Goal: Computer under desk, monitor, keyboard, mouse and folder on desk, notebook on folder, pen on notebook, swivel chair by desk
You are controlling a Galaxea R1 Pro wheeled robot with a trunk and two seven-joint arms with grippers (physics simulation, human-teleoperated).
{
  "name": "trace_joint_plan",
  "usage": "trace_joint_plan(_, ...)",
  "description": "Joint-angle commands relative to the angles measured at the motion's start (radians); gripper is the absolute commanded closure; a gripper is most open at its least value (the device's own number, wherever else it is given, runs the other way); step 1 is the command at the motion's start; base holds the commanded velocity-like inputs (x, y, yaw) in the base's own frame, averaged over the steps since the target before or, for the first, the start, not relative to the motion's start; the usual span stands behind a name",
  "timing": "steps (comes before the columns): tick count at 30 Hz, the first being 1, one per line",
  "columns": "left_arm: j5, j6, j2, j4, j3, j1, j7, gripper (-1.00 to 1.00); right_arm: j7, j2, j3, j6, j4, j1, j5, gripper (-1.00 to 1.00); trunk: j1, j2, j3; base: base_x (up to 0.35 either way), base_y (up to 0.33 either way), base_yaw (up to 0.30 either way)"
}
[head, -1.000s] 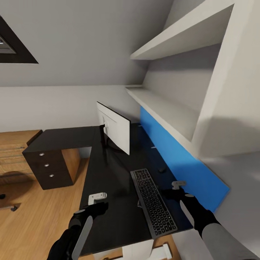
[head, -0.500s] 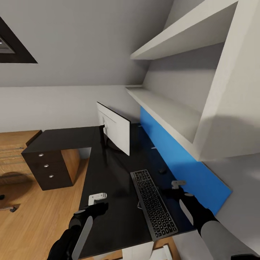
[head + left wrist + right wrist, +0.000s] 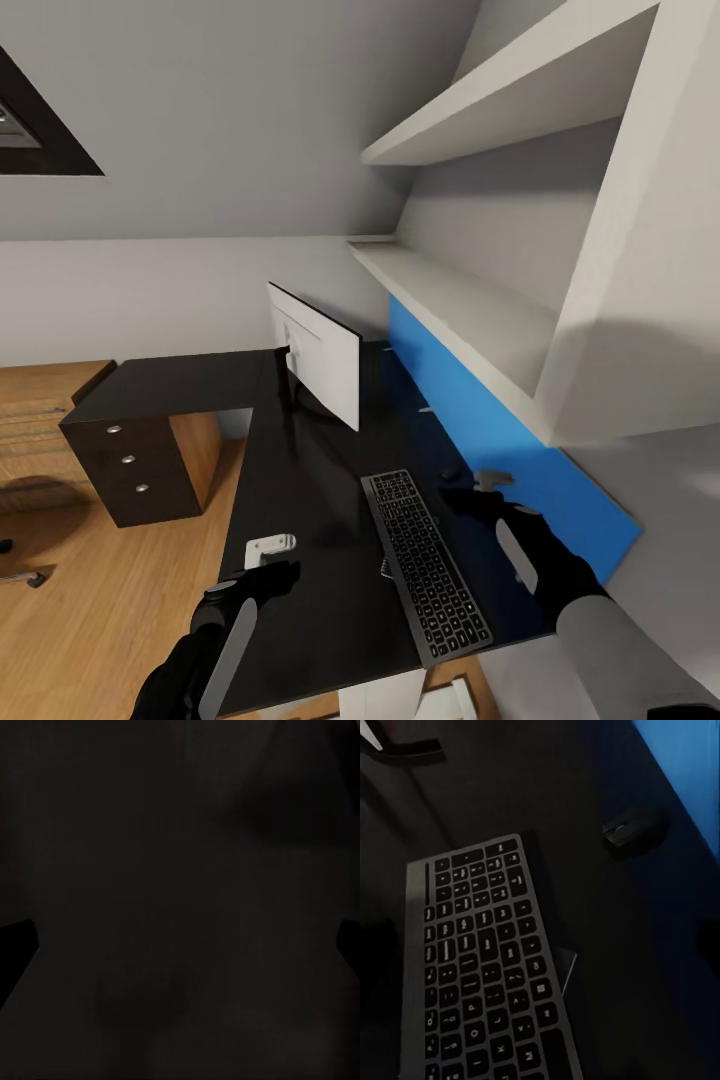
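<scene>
Head camera looks down and forward from above the near edge of the glossy black L-shaped worktop [image 3: 300, 480], blue panel and white shelves at its right. Right wrist camera sits close above, tilted down at the flat black keyboard [image 3: 484, 967] and small black mouse [image 3: 631, 831] (both shared with the head view). Left wrist camera presses near a dark surface, nothing legible.

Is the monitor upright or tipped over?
Upright: the monitor stands on its stand on the desk, its white back showing.
</scene>
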Motion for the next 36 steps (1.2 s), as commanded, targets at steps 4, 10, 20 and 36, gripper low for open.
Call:
trace_joint_plan(4, 0.011, 0.003, 0.0, -0.002, -0.001, -0.001, 0.009, -1.0, 0.0, -0.001, 0.003, 0.003, -0.007, -0.001, -0.007, -1.0, 0.001, -0.002, -0.002, 0.0, 0.0, 0.0)
trace_joint_plan(10, 0.01, 0.003, 0.0, -0.001, -0.001, -0.001, 0.009, -1.0, 0.0, -0.001, 0.003, 0.001, -0.009, -0.001, -0.007, -1.0, 0.001, -0.002, -0.002, 0.0, 0.0, 0.04)
trace_joint_plan(20, 0.01, 0.003, 0.0, -0.001, -0.001, -0.001, 0.008, -1.0, -0.001, -0.001, 0.003, -0.001, -0.009, 0.001, -0.005, -1.0, 0.001, -0.002, -0.002, 0.0, -0.014, 0.118)
trace_joint_plan(36, 0.011, 0.003, 0.0, -0.001, -0.001, -0.001, 0.008, -1.0, -0.004, 0.001, 0.005, -0.004, -0.01, 0.0, -0.001, -1.0, 0.001, -0.002, -0.002, 0.0, -0.022, 0.046)
